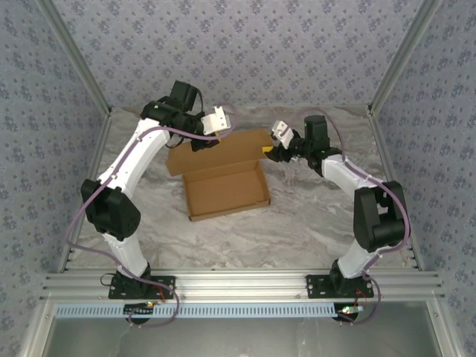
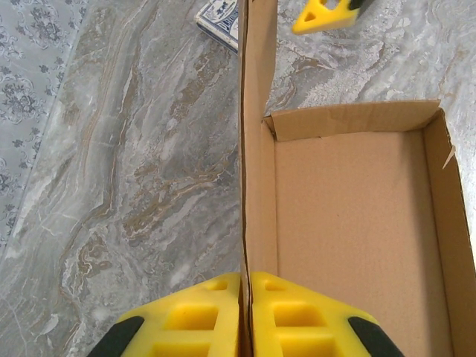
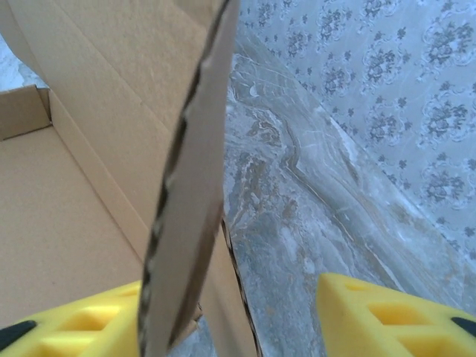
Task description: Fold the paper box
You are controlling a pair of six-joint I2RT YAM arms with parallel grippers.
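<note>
The box (image 1: 223,175) lies at the centre of the table (image 1: 312,216), well apart from both arm bases. Its tray (image 1: 229,192) is already formed, with walls up on all sides, and rests flat. The lid (image 1: 219,152) rises from the tray's 12 o'clock wall and is not yet lowered. The left gripper (image 2: 245,297) is near the middle of the lid's upper edge. Its fingers are pressed together on the cardboard edge with no gap visible, so the lid is held upright and cannot fall back toward 12 o'clock. This pinch appears to serve as the fixed reference for the fold. The right gripper (image 3: 230,320) is at the lid's 3 o'clock end. Its jaws stand partly apart and straddle the lid's edge. The left finger is at or against the cardboard, and bare table shows between the cardboard and the right finger. It has no firm hold yet. The straddle suggests preparation for a matching pinch, so that the lid can be driven evenly. With only the middle clamped, the lid may twist or crease along its hinge line. Judged state: tray complete, lid closure pending. A small blue-and-white card (image 2: 219,15) lies on the table beyond the lid at 12 o'clock, apart from the box and outside the closing path
</note>
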